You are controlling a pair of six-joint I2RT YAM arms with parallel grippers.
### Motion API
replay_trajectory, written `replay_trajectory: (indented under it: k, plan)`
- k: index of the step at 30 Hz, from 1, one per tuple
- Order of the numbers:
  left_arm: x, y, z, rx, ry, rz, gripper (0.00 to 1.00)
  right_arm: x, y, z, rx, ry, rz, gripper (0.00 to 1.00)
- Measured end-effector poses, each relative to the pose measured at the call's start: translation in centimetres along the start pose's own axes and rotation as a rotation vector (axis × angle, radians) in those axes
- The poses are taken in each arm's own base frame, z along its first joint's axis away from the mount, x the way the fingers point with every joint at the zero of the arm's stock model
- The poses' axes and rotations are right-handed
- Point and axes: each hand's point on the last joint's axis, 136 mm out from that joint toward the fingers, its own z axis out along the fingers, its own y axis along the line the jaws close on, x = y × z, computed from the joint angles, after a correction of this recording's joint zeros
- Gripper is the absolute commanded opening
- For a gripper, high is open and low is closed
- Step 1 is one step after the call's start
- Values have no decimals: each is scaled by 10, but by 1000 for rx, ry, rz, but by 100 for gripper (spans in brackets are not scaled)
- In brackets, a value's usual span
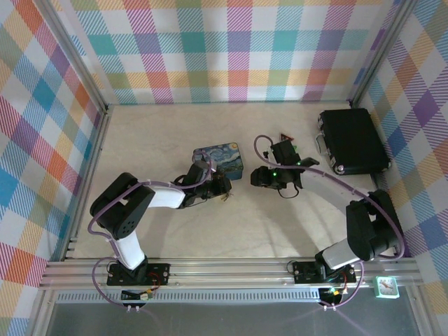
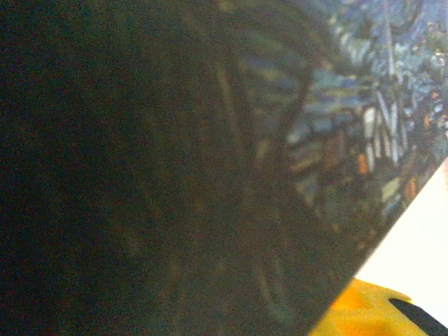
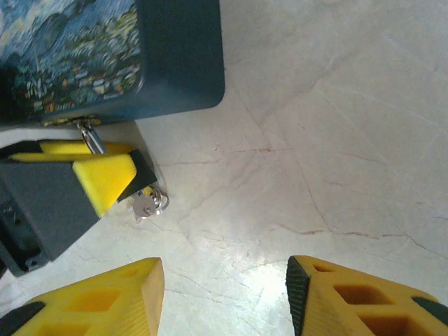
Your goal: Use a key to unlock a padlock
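Note:
The blue starry-night tin (image 1: 218,159) stands mid-table. The padlock's silver shackle (image 3: 90,136) hangs from the tin's front edge, and its body is hidden between the yellow fingers (image 3: 103,178) of my left gripper (image 1: 218,187), which is partly open. The small silver key (image 3: 144,206) with its ring pokes out at those fingertips, just above the tabletop. My right gripper (image 3: 224,297) is open over bare table, a short way right of the key, with nothing between its fingers. In the left wrist view the tin's painted side (image 2: 364,105) is very close, with one yellow finger (image 2: 364,311) at the bottom.
A big black case (image 1: 352,140) lies at the back right. A small red triangle piece (image 1: 285,137) sits behind my right wrist. Checked walls close the table (image 1: 161,231) on three sides. Open marble surface lies in front of both grippers.

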Motion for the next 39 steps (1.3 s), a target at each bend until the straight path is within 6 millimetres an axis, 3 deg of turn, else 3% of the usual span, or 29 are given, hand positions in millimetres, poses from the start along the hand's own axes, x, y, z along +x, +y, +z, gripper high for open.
replay_trajectory:
  k: [2, 3, 8, 15, 22, 25, 29, 35, 39]
  plan:
    - [-1, -1, 0, -5, 4, -6, 53, -1, 3, -2, 4, -16, -32, 51]
    - [-1, -2, 0, -4, 4, -11, 62, -1, 6, -2, 4, -23, -51, 51]
    - [-6, -1, -12, -12, -20, -47, 77, 6, 20, 1, 3, -21, -147, 52]
    - [-17, 18, -62, -68, -92, -129, 82, 22, 44, 26, -17, 41, -266, 52]
    - [-59, 37, -122, -104, -250, -216, 84, 27, 81, 63, -28, 101, -431, 51]
    - [-73, 52, -138, -130, -298, -259, 84, 26, 90, 76, -14, 107, -498, 51]
    - [-78, 65, -145, -156, -315, -296, 84, 26, 88, 91, 44, 110, -566, 51]
    - [-78, 58, -143, -116, -301, -311, 83, 24, 72, 105, 128, 116, -622, 47]
    - [-77, 57, -142, -107, -299, -309, 83, 26, 68, 108, 132, 113, -649, 38]
